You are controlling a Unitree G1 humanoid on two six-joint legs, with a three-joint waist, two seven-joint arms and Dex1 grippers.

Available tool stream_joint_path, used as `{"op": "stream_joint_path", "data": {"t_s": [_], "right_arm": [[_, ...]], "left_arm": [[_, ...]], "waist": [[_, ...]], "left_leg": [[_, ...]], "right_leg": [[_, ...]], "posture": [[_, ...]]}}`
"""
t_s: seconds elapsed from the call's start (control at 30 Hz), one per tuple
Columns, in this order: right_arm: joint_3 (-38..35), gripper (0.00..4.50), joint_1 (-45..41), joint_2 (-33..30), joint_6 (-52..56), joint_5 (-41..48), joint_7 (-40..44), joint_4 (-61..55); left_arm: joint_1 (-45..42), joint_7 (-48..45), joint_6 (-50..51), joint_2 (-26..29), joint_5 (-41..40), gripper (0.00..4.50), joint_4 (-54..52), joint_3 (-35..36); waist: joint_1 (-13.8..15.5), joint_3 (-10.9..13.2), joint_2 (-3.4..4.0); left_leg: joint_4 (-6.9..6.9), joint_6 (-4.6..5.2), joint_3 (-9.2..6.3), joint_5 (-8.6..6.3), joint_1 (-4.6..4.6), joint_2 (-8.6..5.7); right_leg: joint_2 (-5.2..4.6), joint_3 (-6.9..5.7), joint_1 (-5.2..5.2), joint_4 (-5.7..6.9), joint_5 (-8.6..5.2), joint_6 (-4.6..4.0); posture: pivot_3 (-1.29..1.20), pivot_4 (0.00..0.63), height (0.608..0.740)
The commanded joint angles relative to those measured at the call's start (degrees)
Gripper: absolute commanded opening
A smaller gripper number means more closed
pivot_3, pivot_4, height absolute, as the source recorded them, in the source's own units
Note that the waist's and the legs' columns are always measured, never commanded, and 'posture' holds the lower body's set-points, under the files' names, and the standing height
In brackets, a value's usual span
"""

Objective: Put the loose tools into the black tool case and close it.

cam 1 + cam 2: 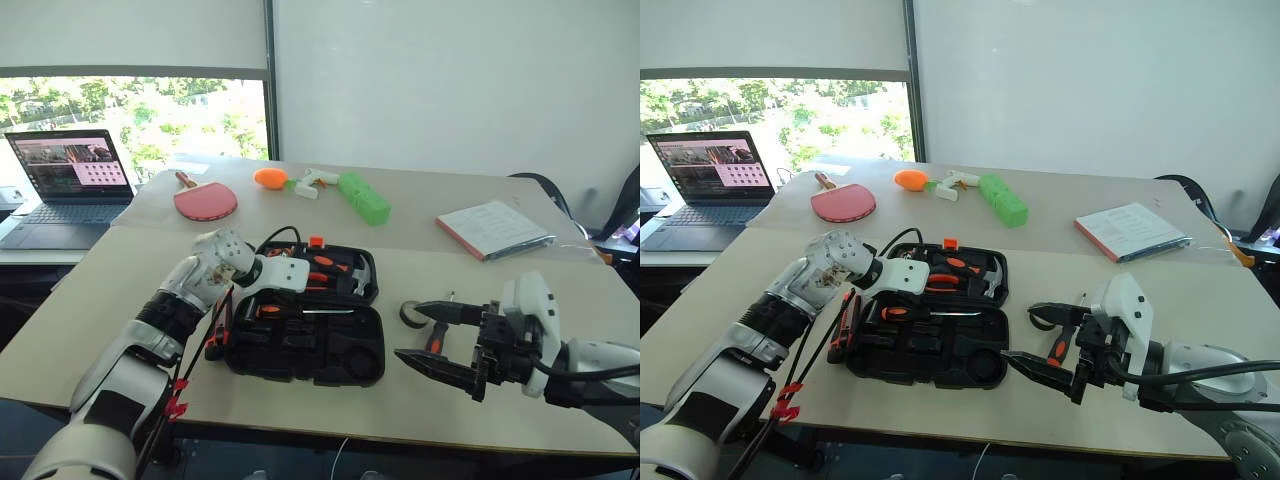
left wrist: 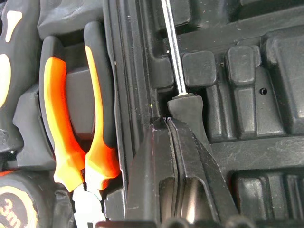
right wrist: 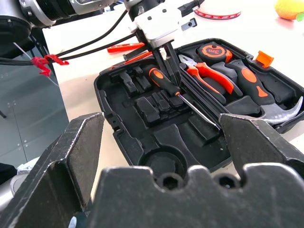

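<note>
Midway: left end effector (image 3: pixel 166 50) clenched, pressing a screwdriver (image 3: pixel 176 95) into the open black tool case (image 1: pixel 300 350); right end effector (image 1: pixel 432 338) released, near tape roll (image 1: pixel 411 314) left on surface (image 1: pixel 560 290).

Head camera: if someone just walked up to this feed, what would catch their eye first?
The open black tool case at the middle of the table, with orange-handled tools in its far half. The left hand reaches into it, shut, its tips at a screwdriver lying in the near half. To the right, the right hand hovers wide open beside the case, a small dark tape roll on the table just behind it.
</note>
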Motion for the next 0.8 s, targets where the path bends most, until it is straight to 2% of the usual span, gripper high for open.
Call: {"op": "stream_joint_path", "data": {"t_s": [0.03,0.17,0.5,0.8], "right_arm": [[-0.68,4.50,-0.56,0.36,-1.39,0.04,-0.60,-0.74],[-0.53,4.50,-0.82,0.79,-1.35,0.11,-1.03,-0.60],[0.61,4.50,-0.73,1.77,-1.73,-0.91,-1.56,-0.07],[2.61,4.50,0.44,2.78,-2.23,-6.06,-2.25,1.91]], "left_arm": [[1.47,-0.10,-2.60,-0.45,2.25,0.09,1.01,-2.57],[0.72,0.59,-4.01,-1.46,3.10,0.09,3.12,-2.84],[0.58,-0.33,-7.11,-3.85,4.18,0.09,5.23,-3.75],[0.58,1.26,-13.29,-5.55,7.83,0.09,7.57,-5.74]], "waist": [[0.00,-0.01,0.03],[0.00,-0.04,0.07],[0.21,-0.12,0.19],[0.35,-0.34,0.37]], "left_leg": [[0.00,0.00,0.00,0.00,0.05,0.00],[-0.06,0.04,0.00,-0.03,0.47,0.01],[-0.02,0.05,-0.09,-0.03,0.48,-0.11],[-0.03,0.05,-0.18,-0.03,0.47,-0.21]], "right_leg": [[0.00,0.00,0.05,-0.01,0.00,0.00],[0.00,-0.01,0.50,-0.13,-0.02,0.01],[-0.05,0.00,0.65,-0.15,-0.03,0.06],[-0.10,0.00,0.73,-0.22,-0.06,0.13]], "posture": [[0.00,0.150,0.740],[0.00,0.150,0.740],[0.00,0.150,0.740],[0.00,0.150,0.740]]}}
